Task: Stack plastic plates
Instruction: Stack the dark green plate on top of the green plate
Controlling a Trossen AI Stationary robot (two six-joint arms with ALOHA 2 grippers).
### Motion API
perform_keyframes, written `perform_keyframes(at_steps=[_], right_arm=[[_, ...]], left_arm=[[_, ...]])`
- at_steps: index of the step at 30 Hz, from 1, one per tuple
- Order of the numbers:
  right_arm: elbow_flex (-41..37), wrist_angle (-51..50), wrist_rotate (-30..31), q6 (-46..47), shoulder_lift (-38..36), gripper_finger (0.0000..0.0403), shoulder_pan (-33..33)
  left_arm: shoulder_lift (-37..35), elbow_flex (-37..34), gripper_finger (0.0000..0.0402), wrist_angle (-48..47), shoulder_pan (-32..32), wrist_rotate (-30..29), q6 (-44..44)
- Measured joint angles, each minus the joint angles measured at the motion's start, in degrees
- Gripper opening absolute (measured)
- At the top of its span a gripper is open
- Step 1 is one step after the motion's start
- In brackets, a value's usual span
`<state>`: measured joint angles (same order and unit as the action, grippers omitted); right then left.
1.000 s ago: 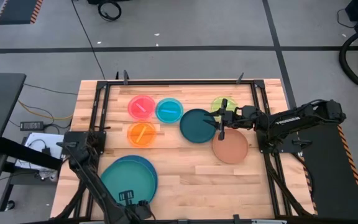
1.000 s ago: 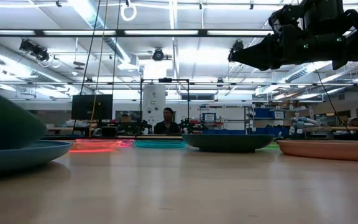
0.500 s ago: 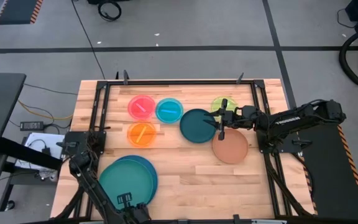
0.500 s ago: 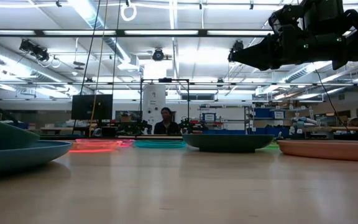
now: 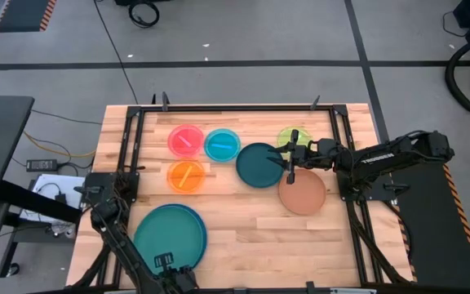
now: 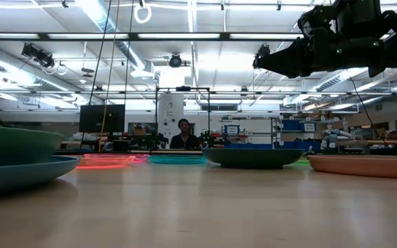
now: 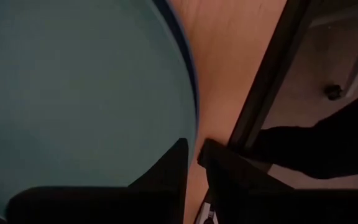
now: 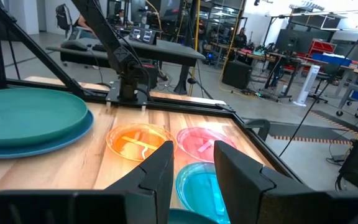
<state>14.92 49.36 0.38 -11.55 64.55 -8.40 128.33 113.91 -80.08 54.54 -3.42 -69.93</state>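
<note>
Left gripper (image 5: 170, 263) at table's near edge, fingers nearly together, pinching nothing; teal plate (image 5: 167, 235) just beyond it, stacked on blue plate (image 5: 200, 222). Right gripper (image 5: 291, 155) spread, hovering over dark teal plate (image 5: 259, 164), brown plate (image 5: 303, 193) beside it

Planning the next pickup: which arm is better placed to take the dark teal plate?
The right. Its hand hangs over the right edge of the dark teal plate, beside the brown plate. The left hand is at the table's front edge, by the teal plate stacked on the blue one.
</note>
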Motion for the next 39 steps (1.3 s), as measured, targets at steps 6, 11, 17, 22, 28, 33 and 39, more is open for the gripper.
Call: perform_keyframes(at_steps=[6,11,17,22,28,33,39], right_arm=[[0.0,0.0,-0.01,0.0,0.0,0.0125,0.0],[0.0,0.0,-0.01,0.0,0.0,0.0125,0.01],[0.0,-0.03,-0.02,0.0,0.0,0.0125,0.0],[0.0,1.49,-0.02,-1.68,0.04,0.0125,0.0],[0.0,4.63,-0.01,-2.84,0.02,0.0125,0.0],[0.0,3.53,-0.02,-2.2,0.02,0.0125,0.04],[0.0,0.96,0.0,-1.55,0.02,0.0125,0.17]], left_arm=[[0.0,0.0,0.0064,0.03,0.0,-0.06,0.0],[0.0,0.0,0.0064,0.05,-0.09,-0.51,0.02],[0.0,0.0,0.0064,-0.02,-2.65,-1.06,1.9],[-0.04,0.0,0.0064,-0.82,-7.14,-9.22,13.77],[-0.07,0.02,0.0064,-0.34,-13.77,-11.41,22.64],[-0.08,1.08,0.0064,0.51,-19.74,-3.83,21.66],[-0.09,1.7,0.0064,1.58,-23.28,0.54,20.01]])
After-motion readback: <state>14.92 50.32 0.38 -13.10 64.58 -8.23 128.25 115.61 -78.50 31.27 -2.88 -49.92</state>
